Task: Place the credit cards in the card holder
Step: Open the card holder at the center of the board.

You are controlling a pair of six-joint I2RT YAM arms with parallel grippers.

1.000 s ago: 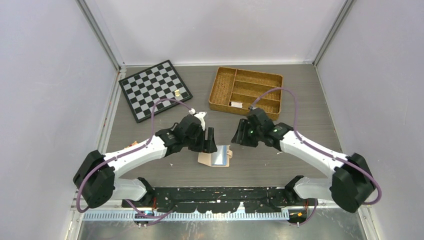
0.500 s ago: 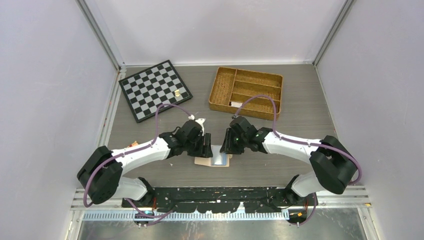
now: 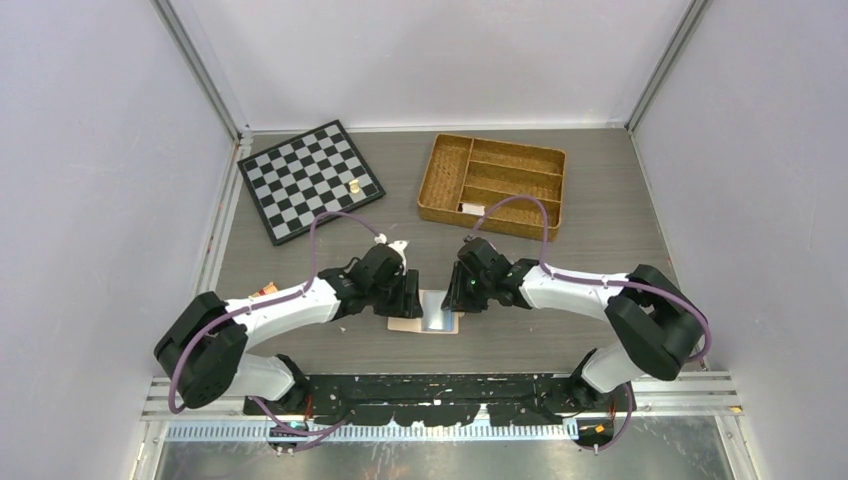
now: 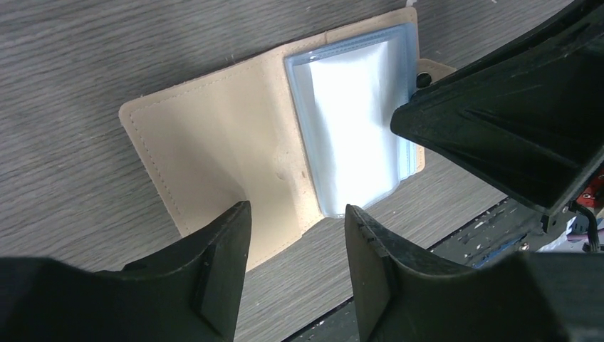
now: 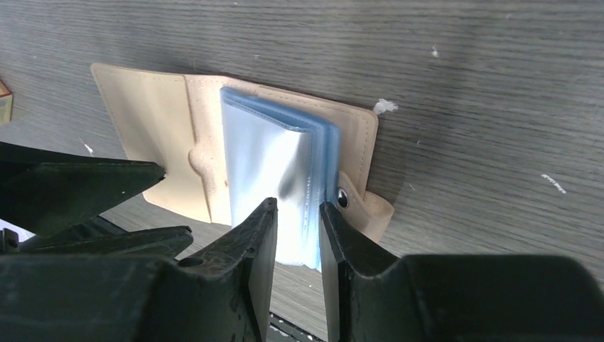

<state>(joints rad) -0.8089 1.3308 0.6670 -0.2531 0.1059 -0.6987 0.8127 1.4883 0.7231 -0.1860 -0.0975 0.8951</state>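
One open card holder [image 3: 406, 323] on worktop [image 3: 620, 225] | left jaws half open, empty, over cover [image 4: 214, 149] | right jaws narrow, astride sleeves [image 5: 263, 164], grip unclear

Top external camera: fixed high over the near edge, looking down across the whole table [image 3: 620, 200] from well back. Both wrist cameras look down at close range, from left and right, and all three views share the open card holder [image 3: 425, 312].
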